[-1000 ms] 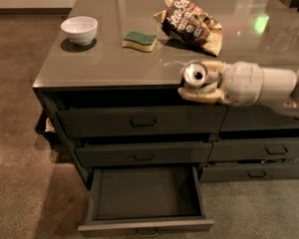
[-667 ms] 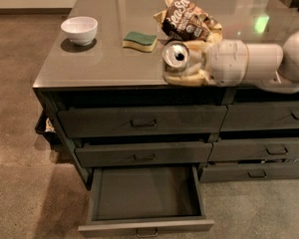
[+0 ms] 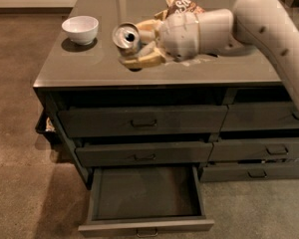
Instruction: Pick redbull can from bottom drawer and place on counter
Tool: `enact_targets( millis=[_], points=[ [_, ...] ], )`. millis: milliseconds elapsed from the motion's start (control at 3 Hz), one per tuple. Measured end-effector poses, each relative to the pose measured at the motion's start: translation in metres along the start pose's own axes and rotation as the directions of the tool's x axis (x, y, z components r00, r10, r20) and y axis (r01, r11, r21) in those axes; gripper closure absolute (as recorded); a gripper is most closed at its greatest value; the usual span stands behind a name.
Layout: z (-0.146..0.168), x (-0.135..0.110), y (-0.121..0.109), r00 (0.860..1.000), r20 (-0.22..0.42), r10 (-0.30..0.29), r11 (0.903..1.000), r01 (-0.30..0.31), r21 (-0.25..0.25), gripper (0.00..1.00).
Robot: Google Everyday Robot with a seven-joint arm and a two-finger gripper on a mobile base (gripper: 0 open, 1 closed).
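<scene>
Counter (image 3: 89, 66): tool (image 3: 135, 45) above it, gripping redbull can (image 3: 125, 35); bottom drawer (image 3: 144, 193) open.

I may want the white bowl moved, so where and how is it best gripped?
Pinch the white bowl by its rim from above: it stands upright, mouth open. The gripper, shut on the redbull can over the counter, is beside it.

office-like room, bare concrete floor, gripper (image 3: 133, 44) above counter (image 3: 84, 69)

The end effector (image 3: 132, 45) hovers over the worktop (image 3: 89, 66), holding the redbull can (image 3: 125, 35). A bowl (image 3: 80, 29) lies to its left, a snack bag (image 3: 182, 4) behind it, the bottom drawer (image 3: 144, 193) below, in front.
</scene>
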State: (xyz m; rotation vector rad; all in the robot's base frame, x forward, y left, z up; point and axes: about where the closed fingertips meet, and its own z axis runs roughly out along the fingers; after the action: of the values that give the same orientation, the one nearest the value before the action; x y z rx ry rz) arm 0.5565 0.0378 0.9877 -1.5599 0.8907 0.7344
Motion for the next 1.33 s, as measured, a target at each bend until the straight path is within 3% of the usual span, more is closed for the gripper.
enact_targets(
  millis=[333,667,1000,1333],
  points=[
    [0.040,0.011,-0.017,0.995,0.010,0.094,0.9909,-0.093,-0.098,1.00],
    [0.070,0.029,-0.037,0.982,0.001,0.187,0.9709,-0.185,-0.152,1.00],
    [0.081,0.054,-0.054,0.959,-0.002,0.283,0.9448,-0.279,-0.172,1.00],
    [0.077,0.079,-0.069,0.930,0.005,0.368,0.9200,-0.364,-0.146,1.00]
  ],
)
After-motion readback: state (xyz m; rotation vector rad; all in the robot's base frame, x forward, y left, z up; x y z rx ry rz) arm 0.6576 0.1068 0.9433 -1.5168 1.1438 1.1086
